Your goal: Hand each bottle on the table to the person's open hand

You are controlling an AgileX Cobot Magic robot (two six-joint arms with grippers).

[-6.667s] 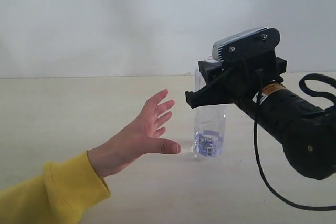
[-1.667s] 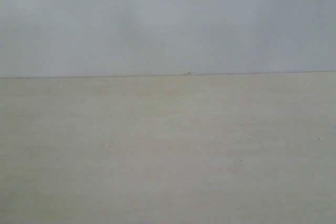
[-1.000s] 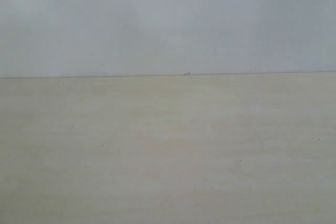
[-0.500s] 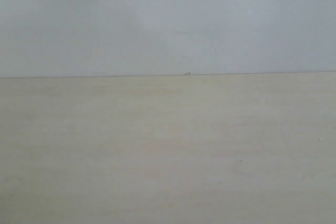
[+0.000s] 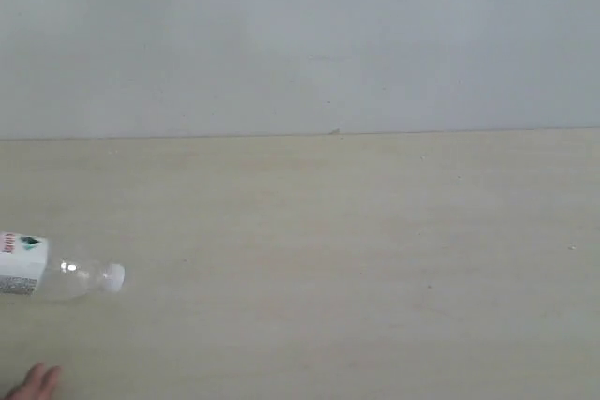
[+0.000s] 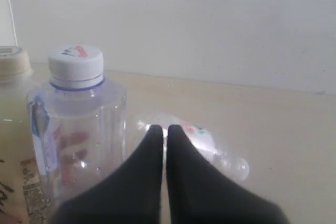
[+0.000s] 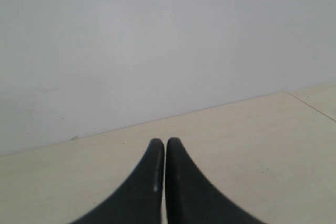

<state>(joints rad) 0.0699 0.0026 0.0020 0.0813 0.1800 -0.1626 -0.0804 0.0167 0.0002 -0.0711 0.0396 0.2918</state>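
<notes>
Near the table's [image 5: 375, 250] left edge the small labelled bottle [image 5: 58, 274] lies on its side, cap pointing right, just ahead of the left gripper [image 6: 164, 129], whose jaws are pressed together, empty. The right gripper [image 7: 165, 142], likewise closed on nothing, is probably farther off.

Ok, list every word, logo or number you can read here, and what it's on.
None can be quoted; nothing reads clearly.
Tall clear bottle, white cap: red and blue logo, too blurred.
Cream tea bottle: black characters, cut off at the frame edge, unreadable.
Small bottle lying on the table: red and green label print, too blurred.
</notes>
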